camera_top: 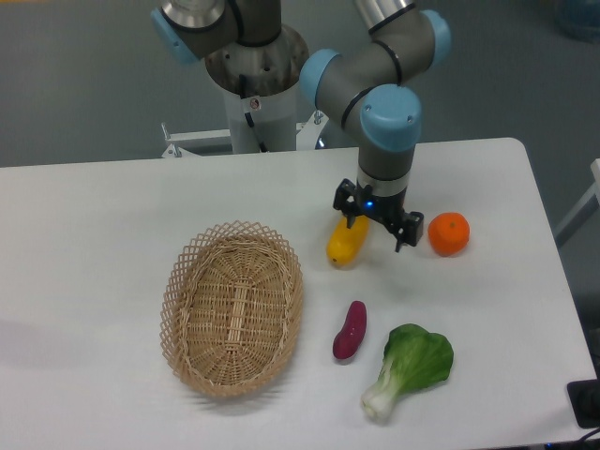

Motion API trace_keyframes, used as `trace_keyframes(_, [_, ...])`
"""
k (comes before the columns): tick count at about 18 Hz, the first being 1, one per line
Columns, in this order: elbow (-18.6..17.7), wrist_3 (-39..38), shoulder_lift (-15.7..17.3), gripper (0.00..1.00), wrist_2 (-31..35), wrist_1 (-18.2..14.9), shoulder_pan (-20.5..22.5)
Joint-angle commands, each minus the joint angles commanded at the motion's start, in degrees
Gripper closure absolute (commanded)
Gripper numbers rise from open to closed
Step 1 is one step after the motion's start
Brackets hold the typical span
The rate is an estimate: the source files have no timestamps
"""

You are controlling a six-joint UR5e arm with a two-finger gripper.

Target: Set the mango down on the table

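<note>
Now the mango (pixel 345 241) is seen lying on the bench (pixel 112 216), between the wicker basket (pixel 232 307) and the orange (pixel 448 233), w/ its long axis running diagonally from upper right to lower left. The end effector (pixel 379 223) is spread apart & nothing is clamped in it; one finger stands at the mango's upper right end, though whether it is touching can't be told, and the other finger hangs free toward the orange. So the fruit lies to the image-left of the end effector's midpoint, just beside it, not between the fingers.

By the look of it, the placing is judged done or all but done: fruit is resting on the bare surface, outside the basket. Next move is judged to be a straight lift clear, w/ care that the near finger isn't dragged across the mango's tip, since a smooth oval fruit could be rolled by a nudge.

A purple sweet potato (pixel 351 330) & a leafy green veg (pixel 410 366) lie nearer the front edge, well apart from the fruit.

No brand, label or legible writing can be made out; only a small red-and-white sticker on the arm's base column (pixel 254 102), too small to be read.
</note>
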Motion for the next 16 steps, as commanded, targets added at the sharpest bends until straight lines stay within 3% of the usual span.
trace_keyframes(2, [4.0, 0.4, -0.1, 0.01, -0.1, -3.0, 1.5])
trace_keyframes(4, [8.9, 1.0, -0.6, 0.01, -0.2, -8.0, 3.8])
trace_keyframes(9, [18.3, 11.9, -2.0, 0.01, -0.4, -18.6, 10.2])
trace_keyframes(12, [20.9, 18.3, -2.0, 0.01, -0.8, -21.9, 13.4])
trace_keyframes(16, [21.8, 25.6, -2.0, 0.01, -1.7, -22.6, 17.1])
